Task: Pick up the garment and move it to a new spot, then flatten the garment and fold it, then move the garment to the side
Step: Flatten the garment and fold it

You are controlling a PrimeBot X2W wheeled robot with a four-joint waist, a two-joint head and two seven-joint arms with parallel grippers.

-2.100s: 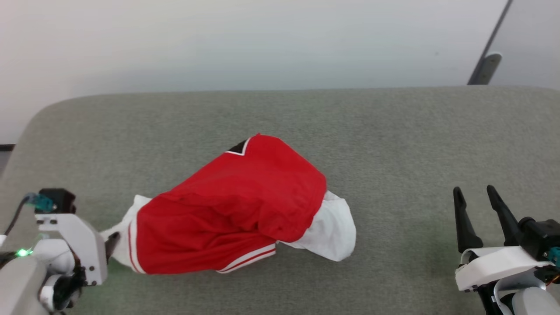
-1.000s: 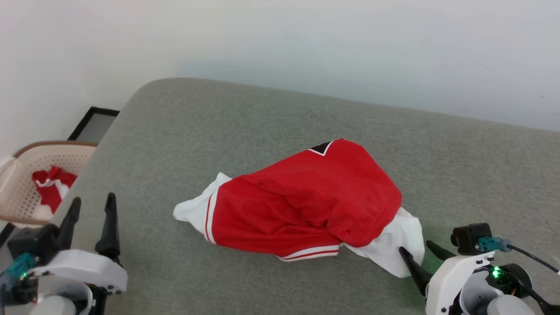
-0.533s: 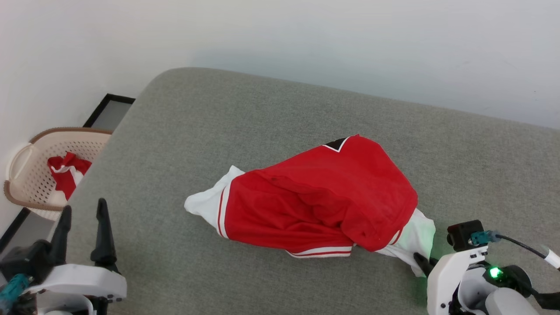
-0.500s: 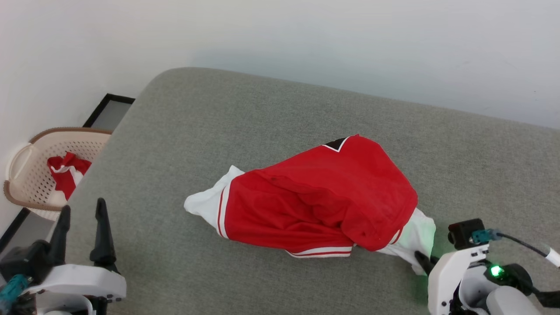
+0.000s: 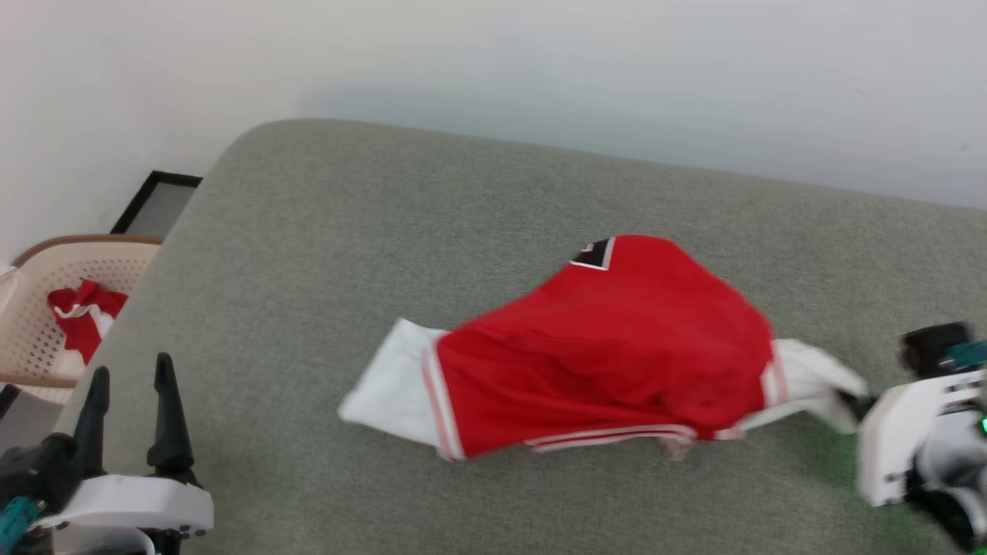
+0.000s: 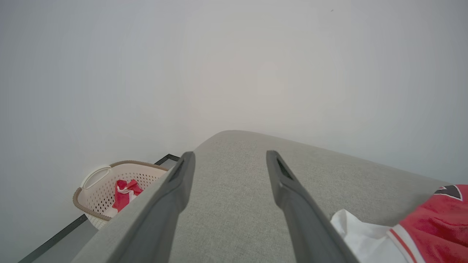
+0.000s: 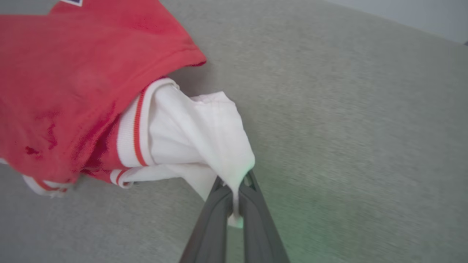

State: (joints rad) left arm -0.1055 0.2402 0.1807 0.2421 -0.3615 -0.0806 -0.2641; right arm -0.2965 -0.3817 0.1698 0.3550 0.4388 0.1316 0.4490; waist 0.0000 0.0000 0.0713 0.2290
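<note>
I see a grey fabric-covered tabletop [image 5: 370, 231] with a rounded far-left corner, set against a plain pale wall [image 5: 493, 62]. Off its left edge, lower down, stands a cream perforated basket [image 5: 27, 308] with a brown rim, and a crumpled red-and-white cloth [image 5: 77, 320] lies inside it. Just beyond the basket, a dark-framed panel [image 5: 158, 204] sits at the foot of the wall.

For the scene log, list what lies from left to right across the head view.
laundry basket → left gripper, open → garment → right gripper, shut on the garment
</note>
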